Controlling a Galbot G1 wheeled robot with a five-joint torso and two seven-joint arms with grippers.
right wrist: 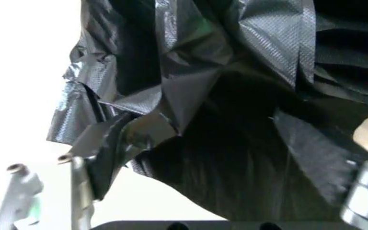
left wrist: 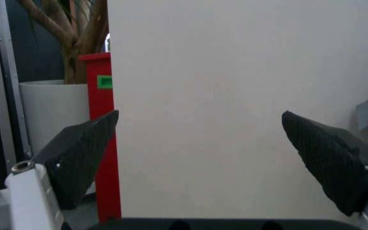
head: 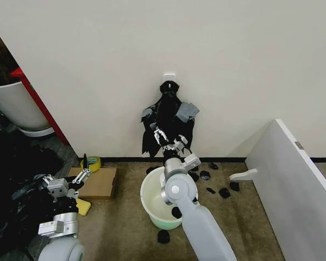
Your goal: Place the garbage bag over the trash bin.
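Left pincer (head: 82,165) idles wide apart low at left, above the cardboard box (head: 98,182). Right pincer (head: 168,140) is raised at the bunch of black bags (head: 168,122) hanging on the wall, fingers spread, grip unclear. Trash bin (head: 155,204) on the floor beneath, inside partly hidden by the arm.

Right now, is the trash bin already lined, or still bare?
Still bare. The trash bin stands upright with its white rim and inside uncovered; the right tool is up at the black bags hanging on the wall.
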